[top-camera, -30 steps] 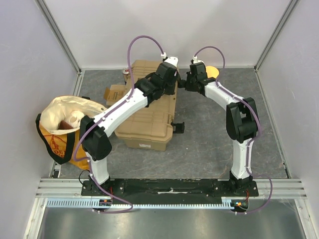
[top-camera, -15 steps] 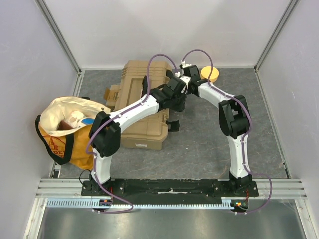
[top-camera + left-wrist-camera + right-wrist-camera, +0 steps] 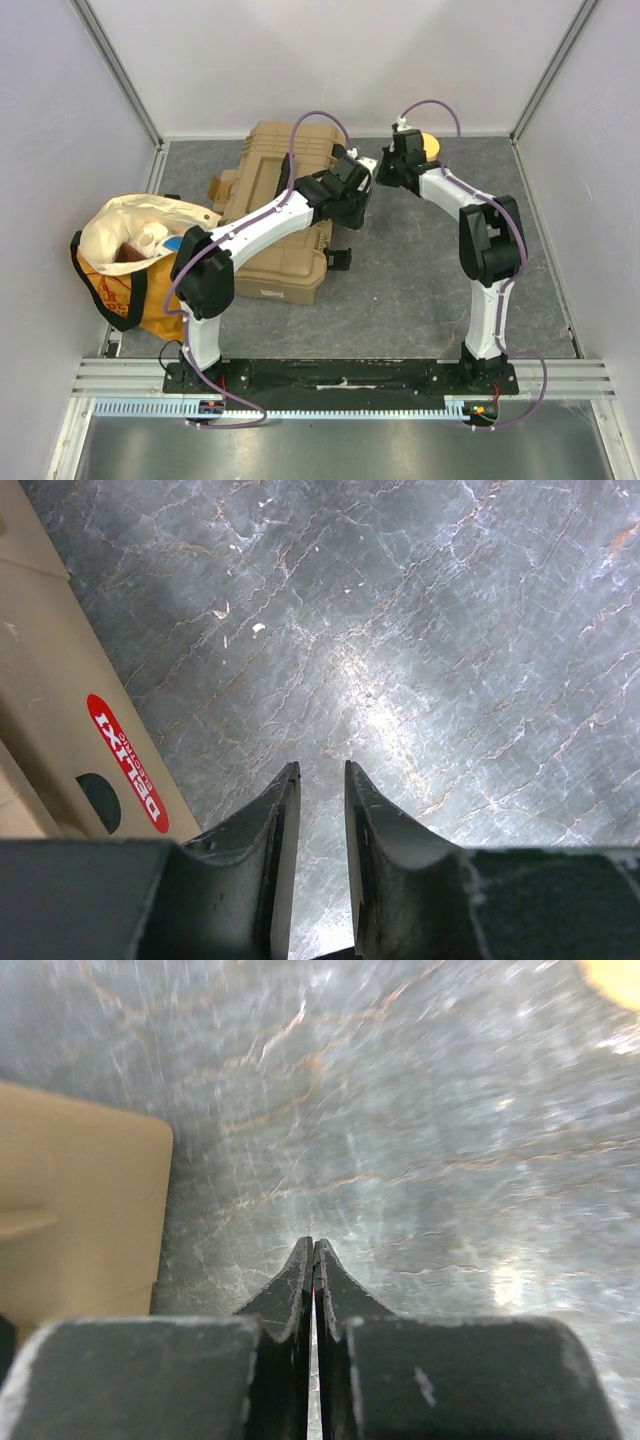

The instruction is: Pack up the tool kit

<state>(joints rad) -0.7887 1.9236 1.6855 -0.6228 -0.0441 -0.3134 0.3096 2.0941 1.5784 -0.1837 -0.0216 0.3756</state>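
The tan toolbox (image 3: pixel 268 205) lies shut and slanted on the grey floor, with a black latch (image 3: pixel 338 258) sticking out of its right side. Its side wall with a red sticker shows in the left wrist view (image 3: pixel 45 705), and a corner shows in the right wrist view (image 3: pixel 80 1200). My left gripper (image 3: pixel 357 202) hangs just right of the box over bare floor, its jaws a little apart and empty (image 3: pixel 320 768). My right gripper (image 3: pixel 385 170) is shut and empty over the floor further back (image 3: pixel 313 1242). No screwdrivers or hammer are in view.
A yellow-cream cloth bag (image 3: pixel 135 250) lies at the left with items inside. A small cardboard box (image 3: pixel 225 186) sits behind the toolbox's left side. A round yellow object (image 3: pixel 426 146) lies at the back wall, by the right arm. Frame rails edge the floor.
The toolbox has swung and slid leftward. My left gripper has come off the lid to the floor at the box's right. My right gripper has drawn back a little to the right.
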